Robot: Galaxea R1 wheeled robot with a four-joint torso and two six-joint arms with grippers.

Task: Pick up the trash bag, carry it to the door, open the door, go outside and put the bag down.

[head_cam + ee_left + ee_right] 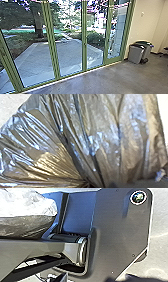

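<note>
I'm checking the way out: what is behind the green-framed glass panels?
Behind the glass panels: paving, a tree trunk and bushes. Whatever the green posts cover can't be seen.

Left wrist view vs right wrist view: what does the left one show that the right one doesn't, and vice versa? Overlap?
Left wrist: the trash bag's pleats running together into a gathered spot.
Right wrist: robot's own dark plate, a round fitting at its corner, jointed bar.
Both: shiny, crinkled plastic, large in left, a smaller part in right, looks like the same bag; plus pale floor beyond.
</note>
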